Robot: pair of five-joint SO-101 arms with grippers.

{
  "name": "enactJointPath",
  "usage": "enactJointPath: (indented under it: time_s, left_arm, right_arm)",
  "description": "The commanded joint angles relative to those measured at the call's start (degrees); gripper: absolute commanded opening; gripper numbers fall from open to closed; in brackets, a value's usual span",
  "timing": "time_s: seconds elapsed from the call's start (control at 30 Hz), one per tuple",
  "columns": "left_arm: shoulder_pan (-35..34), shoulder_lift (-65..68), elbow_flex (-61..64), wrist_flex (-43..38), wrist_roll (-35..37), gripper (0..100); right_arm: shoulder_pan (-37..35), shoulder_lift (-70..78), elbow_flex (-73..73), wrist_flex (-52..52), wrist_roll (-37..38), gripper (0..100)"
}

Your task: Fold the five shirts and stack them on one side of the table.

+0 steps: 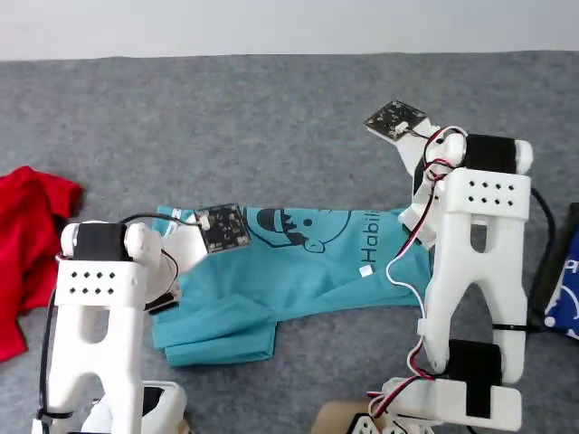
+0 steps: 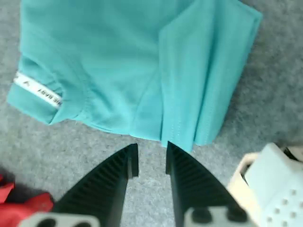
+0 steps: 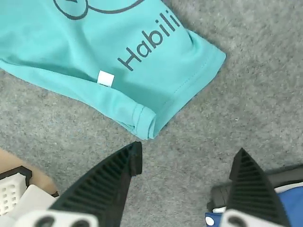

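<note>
Currently, the teal shirt (image 1: 298,271) lies spread across the middle of the grey tabletop (image 1: 271,117), printed side up. One part is doubled over itself at the near left corner. In the left wrist view, the shirt (image 2: 118,61) shows layered folds along one edge and a neck label (image 2: 38,90) at another. In the right wrist view, the shirt (image 3: 71,52) ends in a hemmed corner, with a small white tag (image 3: 105,78) on the fabric close to the edge.

The left gripper (image 2: 151,161) is positioned over bare tabletop just beside the folded edge. Its jaws are parted by a narrow gap and grasp nothing. The right gripper (image 3: 189,161) is positioned over bare tabletop just beside the hemmed corner. Its jaws are spread wide and released.

The left arm (image 1: 99,298) stands at the near left of the shirt, and the right arm (image 1: 475,244) stands at its right end.

A crumpled red shirt (image 1: 27,235) lies at the left edge of the tabletop, apart from the teal one. A blue item (image 1: 565,289) sits at the right edge.
</note>
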Motion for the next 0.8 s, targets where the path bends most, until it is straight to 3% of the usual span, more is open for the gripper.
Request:
enactJointPath:
  time_s: [0.0, 0.2, 0.5, 0.77]
  left_arm:
    - [-0.3, -1.5, -2.2, -3.8, 3.9, 3]
    - [-0.3, -1.7, -2.1, -6.8, 13.4, 0]
    - [-0.3, -1.7, -2.2, -13.1, 30.9, 0]
    - [-0.2, -1.7, -2.1, -14.2, 32.3, 0]
  right_arm:
    - [-1.6, 0.0, -0.5, 1.5, -2.0, 24.5]
    - [-4.4, 1.6, -0.6, 0.6, -9.1, 0.2]
    - [-8.0, 11.2, -0.4, -9.5, -15.5, 1.0]
    - [-9.0, 22.1, -0.6, -9.5, -15.5, 1.0]
